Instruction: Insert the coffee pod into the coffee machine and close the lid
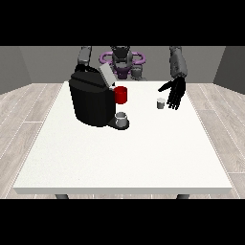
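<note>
**Pod not yet picked up; lid up**

Coffee machine (91,101) stood on the white table (124,158), toward the view's left, its lid (106,75) tilted up and open. The machine's red pod holder stuck out from its right side; a small grey cup (122,117) rested on the machine's drip base.

Coffee pod (161,103) sat upright on the table, well apart from the machine, toward the view's right. The hand at the view's right (174,92) hung just beside and slightly above the pod, fingers straight and spread, pointing downward, holding nothing. No contact with the pod could be made out.

The hand at the view's left was hidden behind the machine; only the upper arm (84,56) showed, so its fingers could not be told.

Judgement: task at its start. Pod ungrasped and uninserted, lid unclosed. Left to do: grasp, carry across, insert, shut lid.
</note>
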{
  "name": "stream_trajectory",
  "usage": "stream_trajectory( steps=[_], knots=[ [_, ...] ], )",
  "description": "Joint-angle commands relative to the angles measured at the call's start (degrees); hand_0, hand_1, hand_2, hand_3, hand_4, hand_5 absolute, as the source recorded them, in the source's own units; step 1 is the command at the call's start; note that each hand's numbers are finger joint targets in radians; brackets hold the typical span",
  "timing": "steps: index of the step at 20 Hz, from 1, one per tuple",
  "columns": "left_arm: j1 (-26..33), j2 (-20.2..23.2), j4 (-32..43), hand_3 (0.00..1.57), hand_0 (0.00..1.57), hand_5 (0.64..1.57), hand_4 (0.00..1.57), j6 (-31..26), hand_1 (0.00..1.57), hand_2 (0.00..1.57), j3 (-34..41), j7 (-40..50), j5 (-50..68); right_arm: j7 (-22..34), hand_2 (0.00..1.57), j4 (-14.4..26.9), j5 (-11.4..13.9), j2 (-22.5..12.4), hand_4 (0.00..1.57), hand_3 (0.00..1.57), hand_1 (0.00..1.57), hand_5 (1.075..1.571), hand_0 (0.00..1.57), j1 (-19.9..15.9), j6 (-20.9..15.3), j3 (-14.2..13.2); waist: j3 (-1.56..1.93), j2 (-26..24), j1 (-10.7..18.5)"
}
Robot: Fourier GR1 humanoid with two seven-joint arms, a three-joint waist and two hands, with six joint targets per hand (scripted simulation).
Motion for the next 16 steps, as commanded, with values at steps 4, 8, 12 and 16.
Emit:
stream_trajectory(
  steps=[4, 8, 12, 16],
  knots=[
    [-3.9, -3.9, 5.7, 0.66, 0.95, 1.571, 0.00, 8.6, 0.95, 0.97, -2.1, -2.4, -7.7, 0.9, 0.00, 3.9, 0.5, 0.4, 0.00, 0.00, 0.00, 1.571, 0.00, -2.0, 0.3, 0.0, -0.01, -0.8, 0.6],
    [-5.3, -3.1, 8.6, 0.91, 1.07, 1.571, 0.45, 13.0, 1.07, 1.11, -3.0, -5.9, -11.9, 1.8, 0.00, 3.9, 2.1, 0.1, 0.00, 0.00, 0.00, 1.571, 0.00, -2.8, -0.2, 0.6, -0.03, 0.9, -0.4],
    [-7.6, -3.7, 8.0, 0.84, 0.92, 1.571, 0.41, 10.7, 0.92, 1.02, -6.7, -0.5, -16.6, -0.5, 0.00, 9.6, -1.2, -0.8, 0.00, 0.00, 0.00, 1.571, 0.00, -5.2, 1.9, -3.1, 0.02, -0.9, 0.6],
    [-7.2, -2.8, 11.7, 0.88, 0.87, 1.571, 0.34, 11.5, 0.87, 1.02, -9.1, -0.8, -21.3, -0.6, 0.00, 8.2, -2.2, 0.3, 0.00, 0.00, 0.00, 1.571, 0.00, -6.8, 2.1, -2.4, 0.01, 0.5, -0.4]
  ],
)
